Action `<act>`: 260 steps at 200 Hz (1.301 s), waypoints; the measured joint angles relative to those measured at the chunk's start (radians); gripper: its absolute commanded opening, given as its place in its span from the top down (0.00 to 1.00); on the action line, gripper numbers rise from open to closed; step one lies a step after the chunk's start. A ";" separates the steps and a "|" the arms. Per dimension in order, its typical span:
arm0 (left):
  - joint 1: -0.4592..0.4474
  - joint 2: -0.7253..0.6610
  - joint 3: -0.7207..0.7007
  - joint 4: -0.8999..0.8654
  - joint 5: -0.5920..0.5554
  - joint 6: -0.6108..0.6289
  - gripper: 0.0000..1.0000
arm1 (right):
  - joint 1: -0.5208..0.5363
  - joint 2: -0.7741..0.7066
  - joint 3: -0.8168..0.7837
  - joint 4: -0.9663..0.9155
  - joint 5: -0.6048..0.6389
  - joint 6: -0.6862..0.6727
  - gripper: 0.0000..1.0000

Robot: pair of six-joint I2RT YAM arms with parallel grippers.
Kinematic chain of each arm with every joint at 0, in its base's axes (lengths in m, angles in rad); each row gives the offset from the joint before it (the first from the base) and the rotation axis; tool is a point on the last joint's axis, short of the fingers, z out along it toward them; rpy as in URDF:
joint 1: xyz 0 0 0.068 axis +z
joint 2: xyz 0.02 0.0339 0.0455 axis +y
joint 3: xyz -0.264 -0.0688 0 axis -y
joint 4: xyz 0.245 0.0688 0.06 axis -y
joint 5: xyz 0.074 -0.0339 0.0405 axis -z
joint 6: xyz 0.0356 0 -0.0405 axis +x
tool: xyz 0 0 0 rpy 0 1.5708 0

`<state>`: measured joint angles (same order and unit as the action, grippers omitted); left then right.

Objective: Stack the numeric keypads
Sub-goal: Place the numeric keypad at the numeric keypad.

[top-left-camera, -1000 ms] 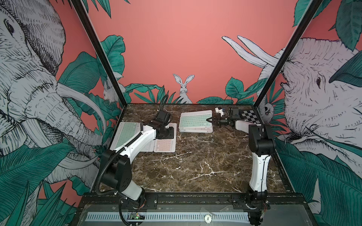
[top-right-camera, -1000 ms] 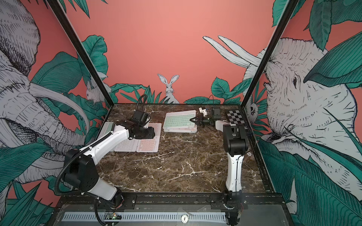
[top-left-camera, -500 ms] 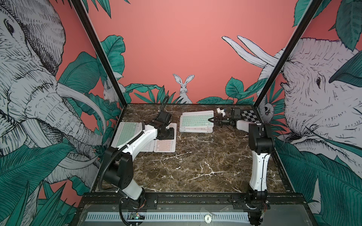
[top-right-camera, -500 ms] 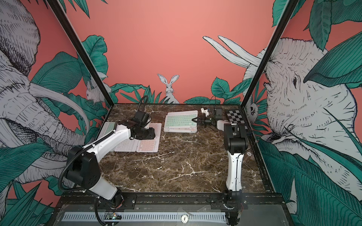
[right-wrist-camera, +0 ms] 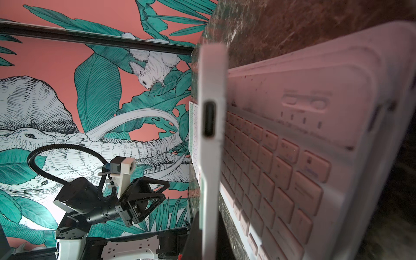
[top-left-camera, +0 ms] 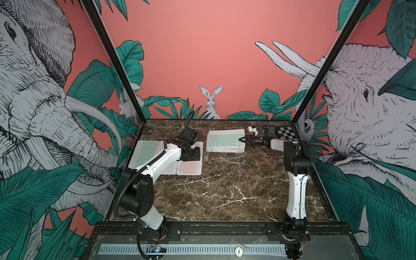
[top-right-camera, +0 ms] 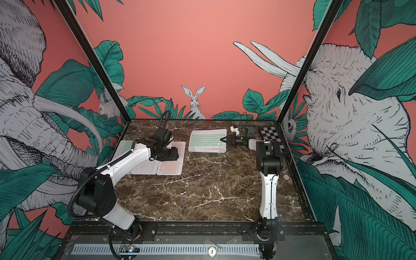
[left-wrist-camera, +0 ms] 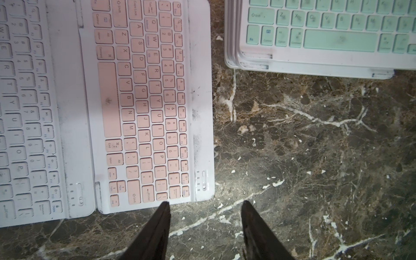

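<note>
1. Far left first: the green keypad [top-left-camera: 144, 153] lay flat near the left edge of the counter [top-left-camera: 225, 191], with the white keypad [left-wrist-camera: 27, 112] just beside it. Neither was in play for me.
2. Next along, the pink keypad [left-wrist-camera: 146, 101] lay flat, its long axis running straight away from my left hand [left-wrist-camera: 205, 203]. My fingers were spread with nothing but bare counter between them, and one fingertip [left-wrist-camera: 164, 209] sat right at the keypad's short end.
3. That, I judged, was the relation that counted. The pink keypad lay just ahead of my open fingers, so the hand had to slide forward over that short edge before pinching.
4. Further right, the stack [top-left-camera: 225, 144] lay with its long axis crosswise to the pink keypad. A quarter turn looked necessary on the way over.
5. Far right, my right hand [top-left-camera: 242, 140] was pinching the short edge of the top keypad [right-wrist-camera: 211, 112]. That left my left arm nearer and free.
</note>
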<state>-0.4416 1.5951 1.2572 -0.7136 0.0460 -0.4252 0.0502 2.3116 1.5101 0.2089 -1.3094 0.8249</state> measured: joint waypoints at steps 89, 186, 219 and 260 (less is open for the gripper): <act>0.000 0.007 0.000 0.000 0.010 -0.001 0.47 | -0.009 0.025 0.008 -0.063 0.028 -0.047 0.71; 0.000 0.015 0.000 0.002 0.026 -0.006 0.47 | -0.022 0.009 0.084 -0.301 0.130 -0.233 0.62; 0.000 0.015 0.000 0.007 0.027 -0.009 0.47 | -0.022 -0.013 0.093 -0.385 0.183 -0.300 0.60; 0.000 0.015 -0.005 0.017 0.036 -0.012 0.47 | -0.022 -0.041 0.107 -0.475 0.260 -0.365 0.58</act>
<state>-0.4416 1.6100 1.2518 -0.6968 0.0818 -0.4370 0.0280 2.2704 1.6173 -0.2657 -1.0492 0.4603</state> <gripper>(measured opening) 0.534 0.413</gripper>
